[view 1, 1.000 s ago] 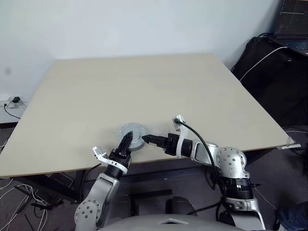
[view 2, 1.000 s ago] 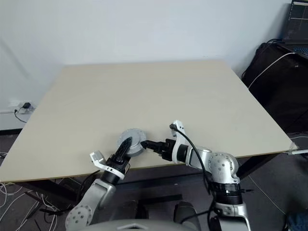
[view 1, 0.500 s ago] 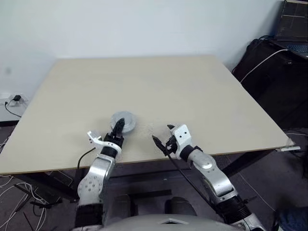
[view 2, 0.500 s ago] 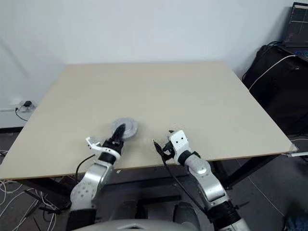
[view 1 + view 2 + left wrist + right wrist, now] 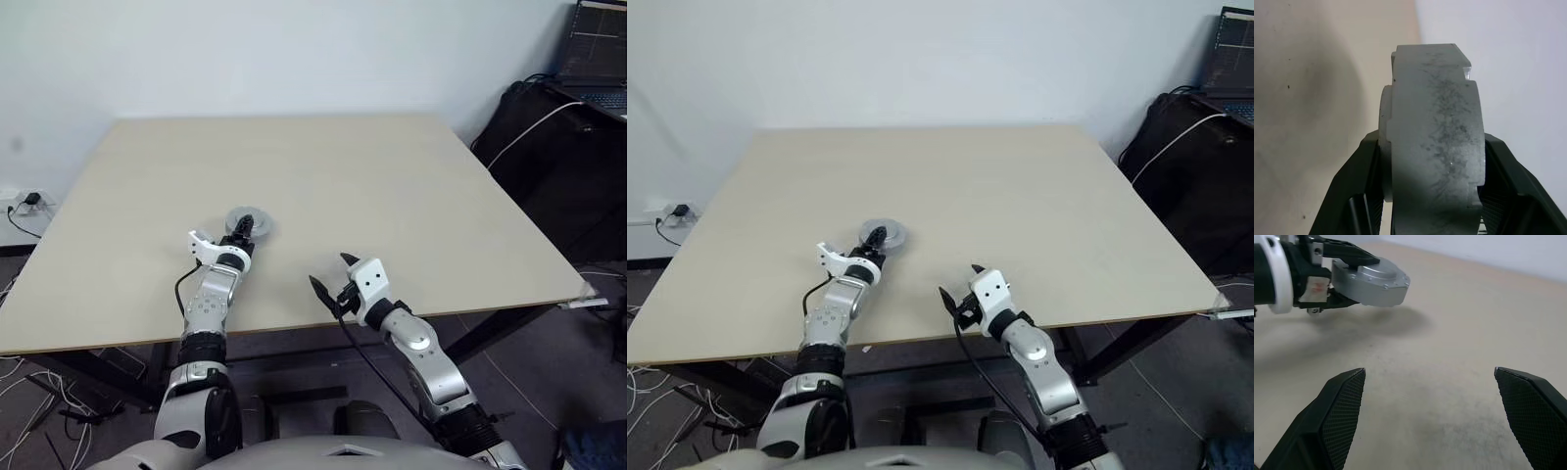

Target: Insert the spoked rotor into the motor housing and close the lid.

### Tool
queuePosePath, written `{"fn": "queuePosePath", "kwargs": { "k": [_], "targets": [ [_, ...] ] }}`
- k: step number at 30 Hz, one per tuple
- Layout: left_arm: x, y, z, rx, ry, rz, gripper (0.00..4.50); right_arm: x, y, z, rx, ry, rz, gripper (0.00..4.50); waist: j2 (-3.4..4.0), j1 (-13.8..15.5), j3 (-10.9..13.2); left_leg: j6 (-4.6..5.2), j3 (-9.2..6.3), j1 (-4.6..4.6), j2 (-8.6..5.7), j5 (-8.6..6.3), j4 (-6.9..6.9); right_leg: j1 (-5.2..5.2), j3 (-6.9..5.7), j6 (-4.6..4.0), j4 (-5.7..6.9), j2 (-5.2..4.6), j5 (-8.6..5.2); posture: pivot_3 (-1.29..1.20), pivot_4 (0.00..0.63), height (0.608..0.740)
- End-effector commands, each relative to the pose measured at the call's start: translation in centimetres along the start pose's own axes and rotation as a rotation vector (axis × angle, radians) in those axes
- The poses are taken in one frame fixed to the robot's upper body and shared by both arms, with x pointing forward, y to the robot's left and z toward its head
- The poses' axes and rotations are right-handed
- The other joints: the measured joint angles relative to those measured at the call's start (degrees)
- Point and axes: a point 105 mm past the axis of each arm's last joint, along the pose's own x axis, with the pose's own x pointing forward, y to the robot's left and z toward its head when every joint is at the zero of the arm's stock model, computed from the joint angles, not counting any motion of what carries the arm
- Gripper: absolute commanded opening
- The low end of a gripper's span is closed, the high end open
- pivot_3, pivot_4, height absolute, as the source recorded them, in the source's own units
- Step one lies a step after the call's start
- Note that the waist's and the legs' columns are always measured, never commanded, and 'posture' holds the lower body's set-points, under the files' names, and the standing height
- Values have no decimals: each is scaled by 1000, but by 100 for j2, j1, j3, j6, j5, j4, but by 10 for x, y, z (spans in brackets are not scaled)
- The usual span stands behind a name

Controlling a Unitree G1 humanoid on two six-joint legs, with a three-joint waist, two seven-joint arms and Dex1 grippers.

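We take the table (image 5: 411, 186) as our landmark. Over its near left part, our left gripper (image 5: 245, 227) is clamped on a round grey metal assembly, the motor housing (image 5: 1371, 281) with what looks to us like the lid (image 5: 1367, 270) already seated on top. In the left wrist view the two black fingers (image 5: 1364, 171) press on opposite faces of the grey body, so the grip is across its thickness. In the right wrist view the unit hangs just above the table top, with its shadow on the wood beneath it, so we judge it is carried, not resting.

Further right, above the table's near edge, our right gripper (image 5: 328, 274) is spread wide and holds nothing; bare table lies between its fingers.

We see no spoked rotor lying loose anywhere on the table. From that, and from the closed look of the unit, we judge the rotor is probably inside and the lid is on, though we cannot see the inside to confirm it. What seems left is to set the closed unit down on the table and let go.
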Motion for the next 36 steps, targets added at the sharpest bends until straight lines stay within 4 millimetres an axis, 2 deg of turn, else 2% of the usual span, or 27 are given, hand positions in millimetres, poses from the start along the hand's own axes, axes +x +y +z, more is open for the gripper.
{"fn": "queuePosePath", "kwargs": {
  "k": [1,7,14,17,21,23,26,29,31,34,36],
  "targets": [
    [13,-18,11,50,-31,-33,2098,-1,-5,11,-1,-36,-15,4500,-1,-2,1,0,0,1,0,0,0,1,0,0,0,0,0,0,0,740],
    [20,1,10,51,-17,94,2098,-1,-5,10,-3,-30,-12,4500,-4,-2,2,0,-4,1,0,0,0,1,-1,0,0,0,0,0,0,740],
    [14,16,10,48,-11,160,4438,0,-3,4,7,-8,-3,4500,-6,-5,0,-1,-5,29,1,-1,2,4,-2,0,0,-1,0,0,0,740],
    [2,30,6,77,33,215,4476,1,-2,2,13,1,-1,4500,-6,-59,-6,-3,1,48,6,-2,-1,17,-1,-3,1,-4,2,0,0,740],
    [-28,49,-6,163,145,274,4476,2,-3,-1,44,14,-10,4500,-10,-118,-34,-16,3,68,9,-13,-10,25,4,-10,2,-4,-2,0,0,740],
    [-52,63,-12,243,209,316,4476,2,-5,-3,71,20,-21,4500,-2,-141,-51,-20,5,77,9,-20,-13,30,7,-16,3,-3,-6,0,0,740],
    [-83,73,-17,312,262,346,4476,3,-10,-6,115,28,-51,4500,18,-158,-96,-25,17,94,15,-32,-26,30,25,-23,3,-2,-15,0,0,740],
    [-106,71,-15,472,265,341,4476,3,-15,-8,153,34,-87,4500,38,-145,-126,-28,24,104,44,-38,-29,32,32,-23,4,-1,-21,0,0,740],
    [-114,63,-11,600,223,296,4476,2,-18,-9,171,33,-115,4500,53,-153,-136,-31,28,107,47,-39,-31,29,37,-22,5,2,-22,0,0,740],
    [-121,47,-2,784,91,218,4476,-2,-26,-11,191,30,-183,4500,60,-145,-139,-34,38,111,51,-41,-40,21,45,-23,8,2,-20,0,0,740],
    [-126,42,5,944,-8,228,4476,-4,-29,-13,199,26,-216,4500,62,-133,-138,-36,41,107,54,-41,-49,9,45,-26,8,1,-18,0,0,740]
  ]
}}
